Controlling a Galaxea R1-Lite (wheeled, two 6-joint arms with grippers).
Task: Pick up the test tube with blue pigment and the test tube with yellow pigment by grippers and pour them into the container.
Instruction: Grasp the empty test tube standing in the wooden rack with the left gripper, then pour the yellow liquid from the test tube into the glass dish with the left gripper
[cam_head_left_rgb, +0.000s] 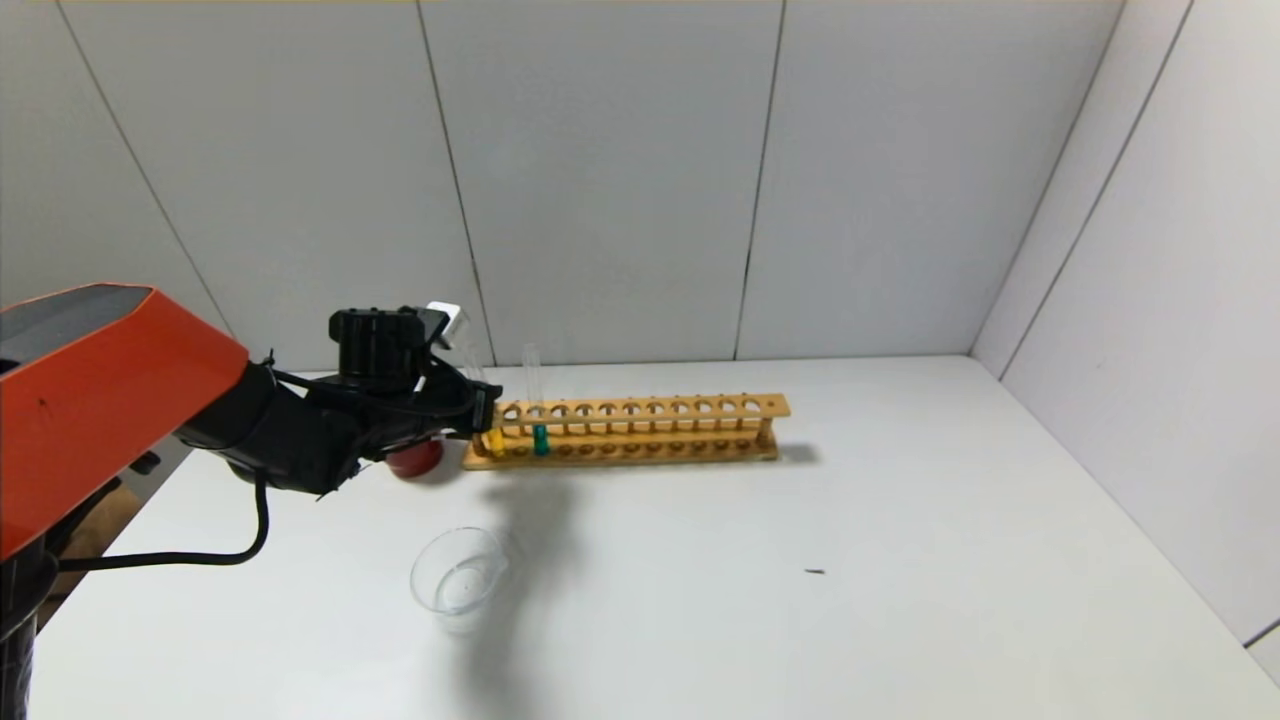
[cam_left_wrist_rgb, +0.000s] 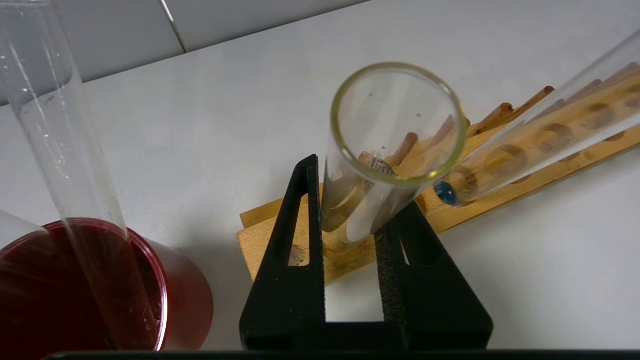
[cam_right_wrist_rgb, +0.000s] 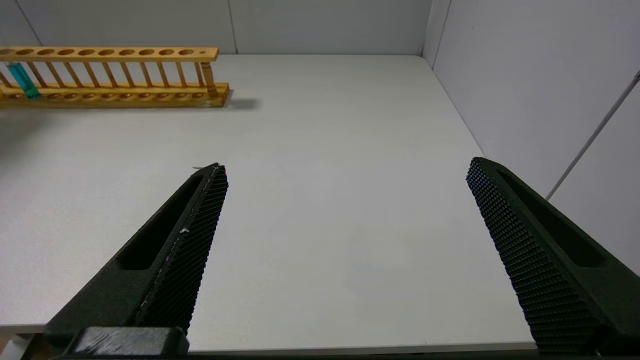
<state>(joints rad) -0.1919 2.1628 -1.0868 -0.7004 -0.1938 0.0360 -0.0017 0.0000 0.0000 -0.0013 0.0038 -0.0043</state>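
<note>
The test tube with yellow pigment (cam_head_left_rgb: 495, 440) stands in the left-end hole of the wooden rack (cam_head_left_rgb: 640, 430). The test tube with blue pigment (cam_head_left_rgb: 540, 438) stands two holes to its right. My left gripper (cam_head_left_rgb: 485, 415) is at the rack's left end. In the left wrist view its fingers (cam_left_wrist_rgb: 357, 200) are closed against both sides of the yellow tube (cam_left_wrist_rgb: 395, 150), which still sits in the rack. The blue tube's base (cam_left_wrist_rgb: 445, 192) shows beside it. The clear glass container (cam_head_left_rgb: 460, 580) sits on the table in front. My right gripper (cam_right_wrist_rgb: 345, 167) is open and empty over the table's right front.
A dark red cup (cam_head_left_rgb: 415, 458) stands left of the rack, close under my left arm, with a colourless tube (cam_left_wrist_rgb: 75, 150) leaning in it. The rack (cam_right_wrist_rgb: 115, 75) and the blue tube (cam_right_wrist_rgb: 22, 80) show far off in the right wrist view. White walls close the back and right.
</note>
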